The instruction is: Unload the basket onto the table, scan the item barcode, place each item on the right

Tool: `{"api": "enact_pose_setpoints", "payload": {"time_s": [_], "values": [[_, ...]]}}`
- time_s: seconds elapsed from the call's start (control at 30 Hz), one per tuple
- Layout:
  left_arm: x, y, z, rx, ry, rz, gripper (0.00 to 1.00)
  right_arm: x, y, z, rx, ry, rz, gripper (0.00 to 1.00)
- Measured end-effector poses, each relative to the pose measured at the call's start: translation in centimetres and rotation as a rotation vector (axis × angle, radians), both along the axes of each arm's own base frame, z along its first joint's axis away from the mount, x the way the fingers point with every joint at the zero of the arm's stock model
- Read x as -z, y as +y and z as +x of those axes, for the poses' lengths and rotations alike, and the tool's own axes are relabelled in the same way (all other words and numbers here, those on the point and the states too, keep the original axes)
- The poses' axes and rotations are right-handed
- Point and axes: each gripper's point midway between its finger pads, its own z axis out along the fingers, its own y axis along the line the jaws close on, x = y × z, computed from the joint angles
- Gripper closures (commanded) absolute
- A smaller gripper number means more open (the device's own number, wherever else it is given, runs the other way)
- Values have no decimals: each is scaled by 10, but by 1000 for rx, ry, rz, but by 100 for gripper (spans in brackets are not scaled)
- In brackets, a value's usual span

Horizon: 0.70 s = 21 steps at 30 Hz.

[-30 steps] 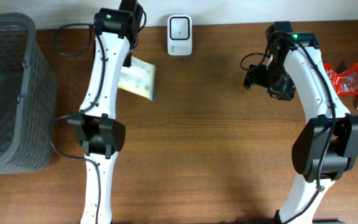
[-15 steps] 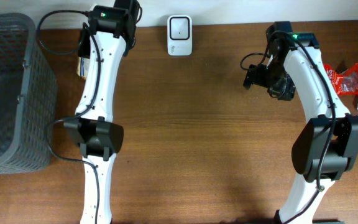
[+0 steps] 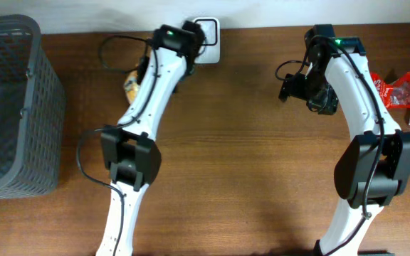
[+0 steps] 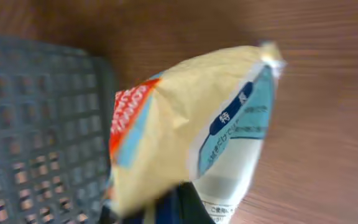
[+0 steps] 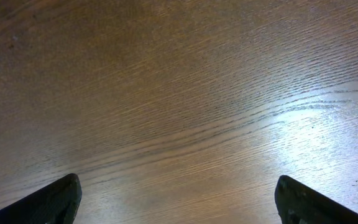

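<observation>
The left tool (image 4: 169, 210) is clenched on the lower edge of the snack packet (image 4: 191, 124) (yellow, with red and blue print). The packet rises straight out of its grip and fills the middle of the wrist view. From overhead the packet shows just left of the left arm, between the grey basket (image 3: 48, 92) and the white scanner (image 3: 212, 35), over the worktop (image 3: 248, 156). The right tool (image 5: 179, 199) hangs released, its 2 fingers (image 5: 48, 199) wide apart over bare wood, well apart from the packet.
</observation>
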Motion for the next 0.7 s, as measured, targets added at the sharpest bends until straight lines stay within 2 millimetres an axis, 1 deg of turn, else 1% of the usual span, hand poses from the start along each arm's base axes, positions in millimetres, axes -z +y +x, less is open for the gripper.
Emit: {"api": "enact_pose_setpoints", "payload": {"time_s": [0.03,0.07,0.13,0.2,0.27,0.33,0.4,0.43,0.47,0.53,0.6,0.63,0.67,0.7], "values": [[3,-15,-2,19,3,-37,91,0,0,0,-1,0,0,1],[6,-25,-4,32,7,-58,91,0,0,0,0,0,0,1],[12,-52,-8,63,16,-133,92,0,0,0,0,0,0,1],[21,-83,-18,99,52,-228,95,0,0,0,0,0,0,1],[29,-114,-29,129,100,-348,94,0,0,0,0,0,0,1],[35,-141,-39,152,142,-456,93,0,0,0,0,0,0,1],[38,-165,-48,170,184,-566,92,0,0,0,0,0,0,1],[39,-171,-51,174,197,-597,92,0,0,0,0,0,0,1],[39,-176,-53,180,209,-621,92,0,0,0,0,0,0,2],[39,-179,-55,189,223,-637,91,0,0,0,0,0,0,1],[39,-172,-54,183,225,-623,90,0,0,0,0,0,0,2],[38,-162,-49,173,212,-599,90,0,0,0,0,0,0,1],[36,-148,-40,157,188,-569,95,0,0,0,0,0,0,1],[35,-129,-30,130,159,-531,100,0,0,0,0,0,0,1]]}}
